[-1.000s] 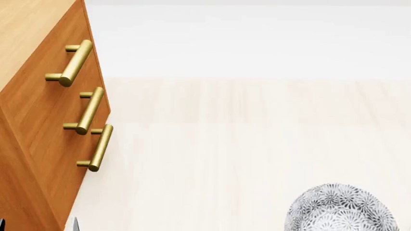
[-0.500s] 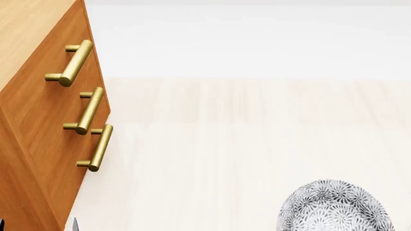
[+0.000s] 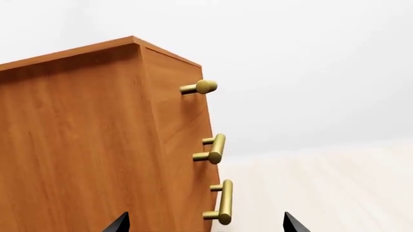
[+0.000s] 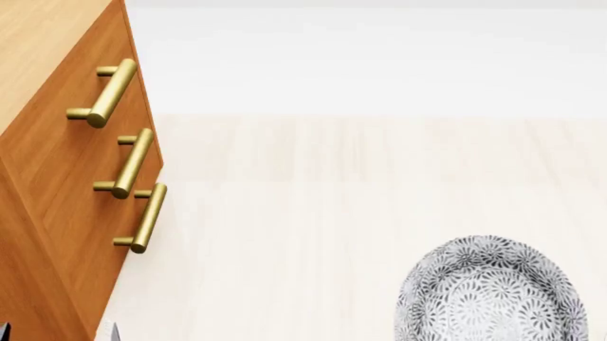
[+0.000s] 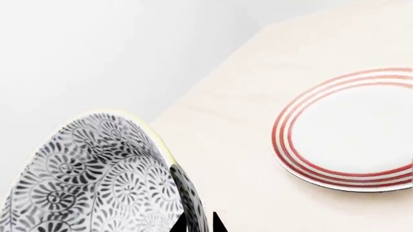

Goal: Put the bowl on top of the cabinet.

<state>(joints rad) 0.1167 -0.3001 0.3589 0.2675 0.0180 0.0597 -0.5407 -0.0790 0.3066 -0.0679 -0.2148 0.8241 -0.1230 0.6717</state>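
Observation:
The bowl (image 4: 488,291), white with a dense dark-grey floral pattern, shows at the lower right of the head view, its inside facing the camera. In the right wrist view the bowl (image 5: 90,179) is tilted on edge, and my right gripper (image 5: 197,224) is shut on its rim, one dark fingertip on each side of the wall. The orange-brown cabinet (image 4: 57,177) with brass bar handles stands at the left. My left gripper (image 3: 205,223) is open beside the cabinet (image 3: 84,145), level with its lowest handle, and holds nothing.
A flat white plate with red rings (image 5: 351,130) lies on the pale wooden table (image 5: 232,130), to the side of the held bowl. A pale floor (image 4: 360,163) and a white wall (image 4: 360,57) lie beyond the cabinet.
The bowl has come up into the head view and shifted slightly left, so more of it shows. The cabinet and the left gripper have not moved.

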